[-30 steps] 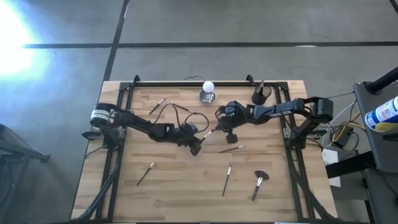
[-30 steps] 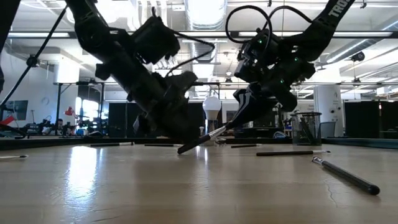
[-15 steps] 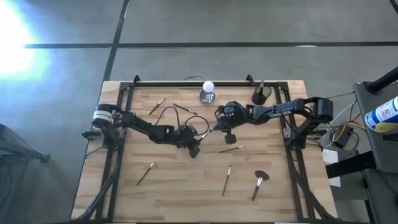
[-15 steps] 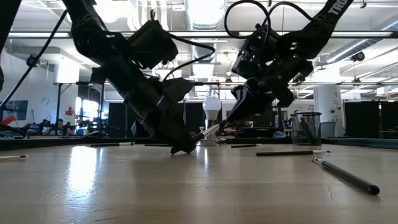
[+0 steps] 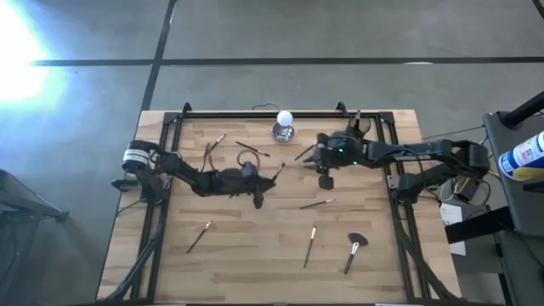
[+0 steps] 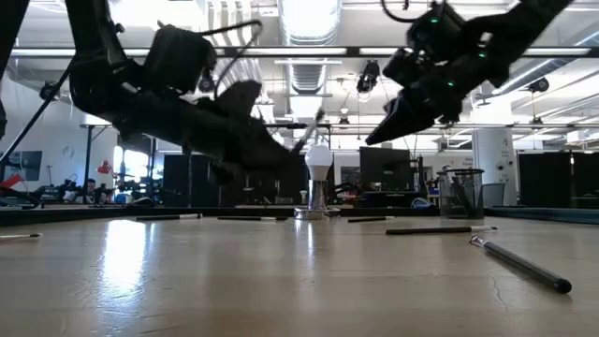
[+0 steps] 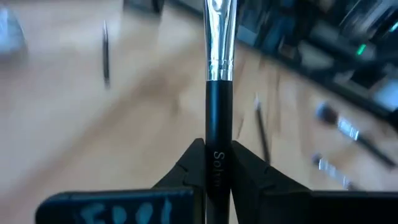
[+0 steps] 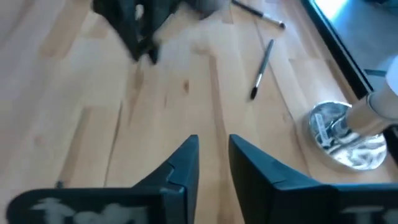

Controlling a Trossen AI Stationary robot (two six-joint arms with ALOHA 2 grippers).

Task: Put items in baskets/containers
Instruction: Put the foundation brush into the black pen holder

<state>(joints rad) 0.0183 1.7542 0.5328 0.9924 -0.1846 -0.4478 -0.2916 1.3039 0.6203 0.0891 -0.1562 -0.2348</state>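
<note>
Now we see the left gripper (image 7: 217,167), fingers clenched on a black-handled brush (image 7: 217,106), near the surface's (image 5: 255,255) centre. At two o'clock, the right gripper (image 8: 213,152) hovers, fingers parted and empty.

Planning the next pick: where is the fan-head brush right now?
In the high view the fan-head brush lies flat near the table's front edge on the right arm's side, just right of a slim brush, clear of both grippers.
</note>
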